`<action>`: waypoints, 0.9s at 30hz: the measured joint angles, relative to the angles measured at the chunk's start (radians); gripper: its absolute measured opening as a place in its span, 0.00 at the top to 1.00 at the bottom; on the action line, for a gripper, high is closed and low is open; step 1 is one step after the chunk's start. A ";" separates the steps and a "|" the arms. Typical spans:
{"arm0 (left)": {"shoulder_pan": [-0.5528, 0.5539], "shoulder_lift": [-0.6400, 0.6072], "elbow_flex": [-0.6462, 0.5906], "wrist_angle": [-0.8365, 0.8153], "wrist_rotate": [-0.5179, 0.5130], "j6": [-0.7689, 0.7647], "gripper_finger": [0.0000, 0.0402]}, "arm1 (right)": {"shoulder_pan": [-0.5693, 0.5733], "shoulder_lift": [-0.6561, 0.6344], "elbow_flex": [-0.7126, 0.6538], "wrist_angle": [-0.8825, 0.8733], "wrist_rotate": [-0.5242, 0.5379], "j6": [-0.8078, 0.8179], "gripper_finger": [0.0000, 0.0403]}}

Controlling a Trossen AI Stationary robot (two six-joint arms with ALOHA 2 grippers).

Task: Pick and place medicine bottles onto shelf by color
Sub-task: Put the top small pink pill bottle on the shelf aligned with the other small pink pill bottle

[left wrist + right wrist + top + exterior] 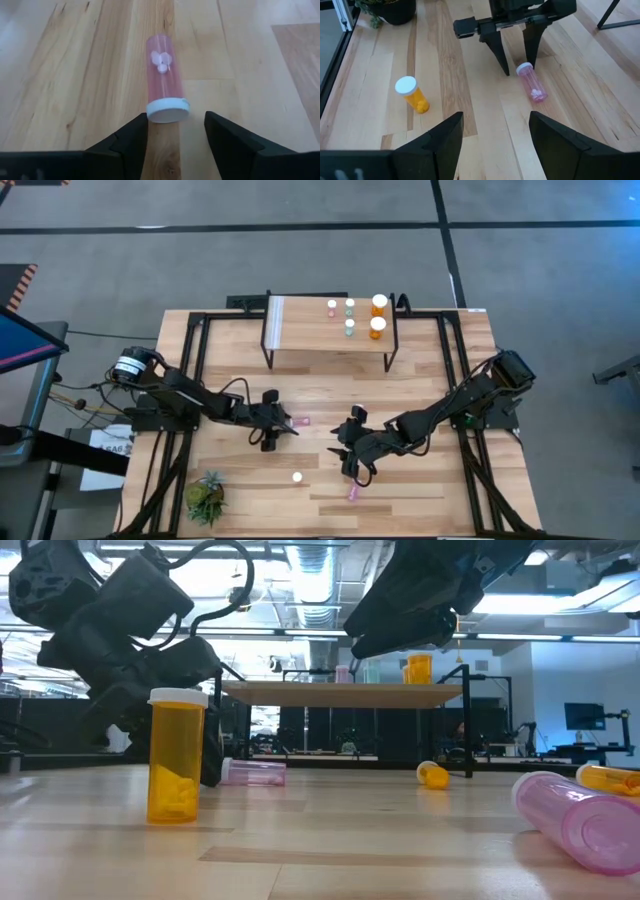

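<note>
A pink bottle (165, 75) with a white cap lies on its side on the table, cap end toward my left gripper (175, 130). The gripper is open, its fingertips just short of the cap on either side, touching nothing; in the high view it (283, 424) is left of the bottle (301, 421). My right gripper (495, 130) is open and empty over the table's middle (345, 456). An orange bottle (297, 476) stands upright near the front. Another pink bottle (353, 493) lies on its side. The shelf (300, 330) carries one pink (332, 307), two teal (350, 305) and two larger orange bottles (378, 304).
A small green plant (205, 498) stands at the front left. In the low view a small orange bottle (432, 775) lies in front of the shelf and another orange bottle (610, 778) lies at the right. The shelf's left half is bare.
</note>
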 joint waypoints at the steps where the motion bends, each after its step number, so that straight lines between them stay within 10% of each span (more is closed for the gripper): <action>1: 0.000 0.000 0.000 0.000 -0.001 -0.001 0.55 | 0.000 0.000 0.000 0.000 0.000 0.000 0.38; 27: 0.000 0.000 0.003 0.013 -0.059 -0.034 0.49 | 0.000 0.000 0.000 0.001 0.000 0.000 0.38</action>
